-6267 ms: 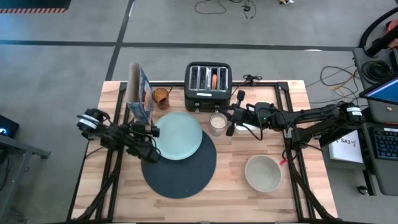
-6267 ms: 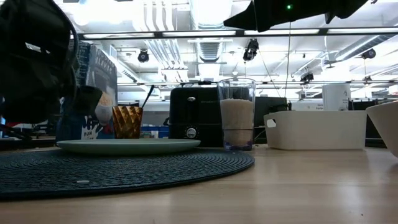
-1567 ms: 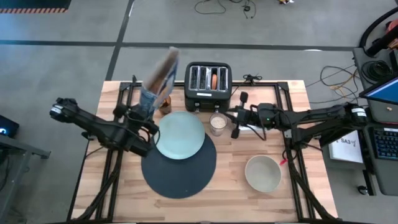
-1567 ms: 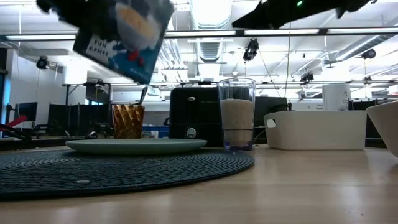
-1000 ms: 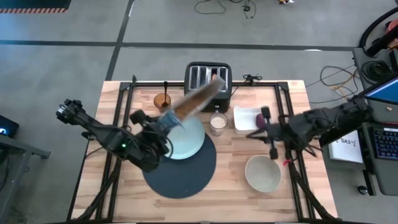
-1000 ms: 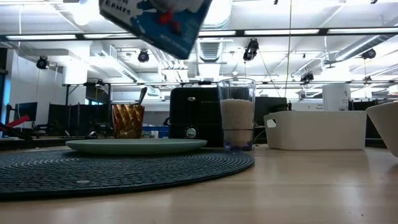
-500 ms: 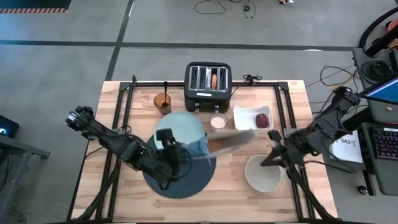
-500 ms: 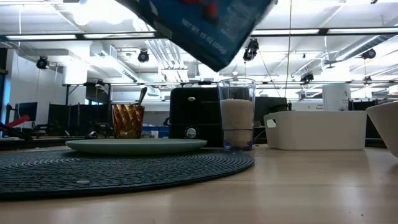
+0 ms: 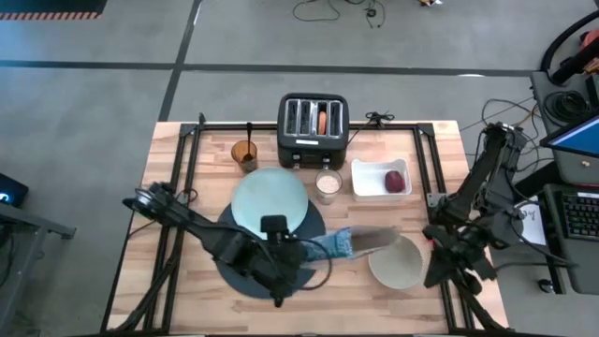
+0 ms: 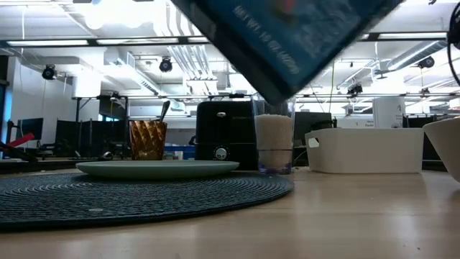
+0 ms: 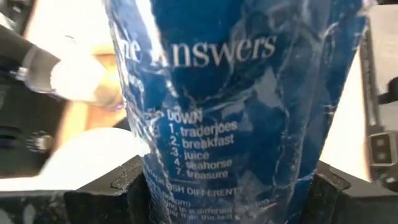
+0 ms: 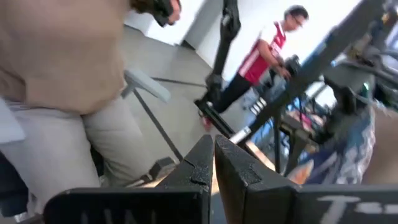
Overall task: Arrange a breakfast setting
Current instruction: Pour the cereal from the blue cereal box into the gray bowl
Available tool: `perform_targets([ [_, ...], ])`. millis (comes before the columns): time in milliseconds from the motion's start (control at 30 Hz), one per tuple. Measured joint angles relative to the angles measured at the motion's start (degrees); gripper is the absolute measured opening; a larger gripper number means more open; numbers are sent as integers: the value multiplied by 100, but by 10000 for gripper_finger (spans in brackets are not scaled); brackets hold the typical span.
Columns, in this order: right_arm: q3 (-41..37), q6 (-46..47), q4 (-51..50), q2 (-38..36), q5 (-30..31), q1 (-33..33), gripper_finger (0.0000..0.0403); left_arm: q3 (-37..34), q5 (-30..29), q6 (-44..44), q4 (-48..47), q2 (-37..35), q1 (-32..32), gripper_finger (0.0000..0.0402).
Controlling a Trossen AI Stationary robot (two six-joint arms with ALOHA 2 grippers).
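Note:
My left gripper [image 9: 301, 251] is over the round dark-blue placemat [image 9: 245, 283] and is shut on a blue cereal box [image 9: 360, 243]. The box's free end reaches over the rim of the beige bowl [image 9: 398, 267]. In the low view the box [image 10: 287, 36] hangs tilted high above the table. The pale mint plate [image 9: 270, 195] lies partly on the placemat, with the small glass [image 9: 328, 184] beside it. A bagel [image 9: 323, 120] stands in the toaster [image 9: 314, 131]. The dark-red fruit [image 9: 395, 179] lies in the white tray [image 9: 372, 178]. My right gripper [image 9: 433, 277] is shut and holds nothing, right of the bowl. My left gripper pinches the cereal box [image 11: 236, 124] between its two fingers [image 11: 127, 190], one on each of two opposite sides, near one end of the box. The box is lifted clear of the table. It juts out slanting from the fingers toward the table's right.
An amber cup [image 9: 244, 152] with a utensil in it stands at the far left beside the toaster. People are in the room beyond the table in the right wrist view. Bare wood lies near the front edge right of the placemat.
My left gripper has carried the box from beside the plate toward the table's near right. It has turned, so the box's free end has swung from the toaster side to over the bowl. My right gripper, still shut, has swung away from the tray toward the near right edge.

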Motion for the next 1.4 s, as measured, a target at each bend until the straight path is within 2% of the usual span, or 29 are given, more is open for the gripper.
perform_targets([
  [200,-359,-491,432,1,3,189,9,1636,463,3,-1021,900,83,247],
  [367,-494,-576,688,-2,51,188,9,949,481,101,-503,623,191,247],
  [467,-476,-527,675,-60,53,187,9,799,472,99,-411,582,244,247],
  [533,-468,-505,677,-90,52,188,9,782,570,102,-384,583,275,247],
  [667,-468,-500,651,-119,53,187,9,834,1128,218,-192,631,336,247],
  [900,-466,-489,511,-207,55,189,9,985,1404,238,7,739,497,247],
  [1400,-466,-207,-51,-449,56,187,9,970,2794,-537,97,770,1051,247],
])
